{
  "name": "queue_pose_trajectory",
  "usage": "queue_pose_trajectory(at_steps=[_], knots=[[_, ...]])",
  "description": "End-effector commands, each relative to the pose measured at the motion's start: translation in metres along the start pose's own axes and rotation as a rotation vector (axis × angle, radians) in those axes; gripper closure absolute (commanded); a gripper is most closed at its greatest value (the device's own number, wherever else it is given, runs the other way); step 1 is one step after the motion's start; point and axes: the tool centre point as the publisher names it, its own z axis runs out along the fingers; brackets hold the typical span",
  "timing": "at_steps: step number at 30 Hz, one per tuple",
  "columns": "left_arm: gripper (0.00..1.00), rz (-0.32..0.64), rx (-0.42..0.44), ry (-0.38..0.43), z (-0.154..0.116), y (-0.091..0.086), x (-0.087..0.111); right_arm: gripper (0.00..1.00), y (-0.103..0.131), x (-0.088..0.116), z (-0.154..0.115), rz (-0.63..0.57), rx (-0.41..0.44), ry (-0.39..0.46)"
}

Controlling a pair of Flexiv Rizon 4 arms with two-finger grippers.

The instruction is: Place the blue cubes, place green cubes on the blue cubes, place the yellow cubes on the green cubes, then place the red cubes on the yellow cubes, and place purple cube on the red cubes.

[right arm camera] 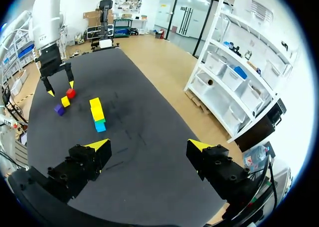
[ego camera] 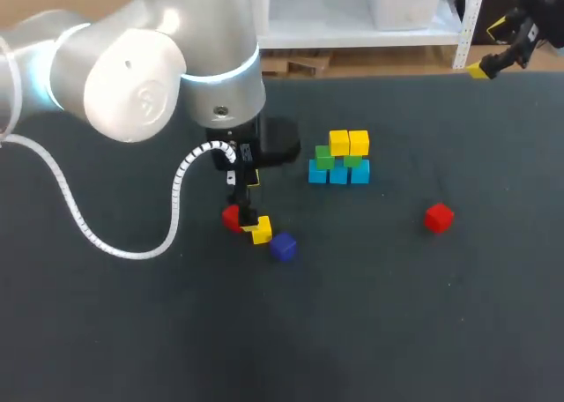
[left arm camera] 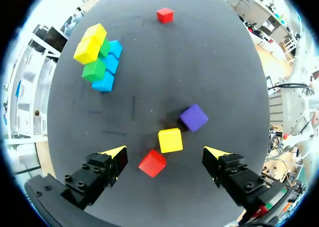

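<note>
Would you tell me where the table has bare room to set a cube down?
Bare table lies between the stack and the lone red cube, and all along the near edge. Crowded under the left gripper: three loose cubes cluster there.

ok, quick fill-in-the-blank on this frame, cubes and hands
1. The top layer of the stack is made of ___ cubes.
2. The loose cube nearest the open left hand is ___.
3. Just past the loose yellow cube, farther from that hand, lies a ___ cube.
4. The open right hand holds ___.

Missing words: yellow; red; purple; nothing.
</note>
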Motion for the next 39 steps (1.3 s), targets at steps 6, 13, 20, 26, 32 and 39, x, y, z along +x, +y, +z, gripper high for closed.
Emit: queue_pose_trajectory(at_steps=[6, 13, 20, 26, 32, 39], knots=[[0.0, 0.005, 0.075, 0.003, 0.013, 0.007, -0.007, 0.0, -0.001, 0.001, 0.0, -0.001, -0.003, -0.004], [0.0, 0.093, 0.074, 0.048, 0.015, -0.008, -0.015, 0.0, -0.001, 0.001, 0.0, -0.001, -0.003, -0.004], [0.0, 0.097, 0.094, 0.072, 0.026, -0.008, -0.015, 0.0, -0.001, 0.001, 0.0, -0.001, -0.003, -0.004], [0.0, 0.074, 0.115, 0.065, 0.032, -0.004, -0.013, 0.0, -0.001, 0.001, 0.0, -0.001, -0.003, -0.004], [0.0, 0.054, 0.113, 0.056, 0.033, -0.001, -0.011, 0.0, -0.001, 0.001, 0.0, -0.001, -0.003, -0.004], [0.0, 0.043, 0.12, 0.066, 0.035, 0.0, -0.009, 0.0, -0.001, 0.001, 0.0, -0.001, -0.003, -0.004]])
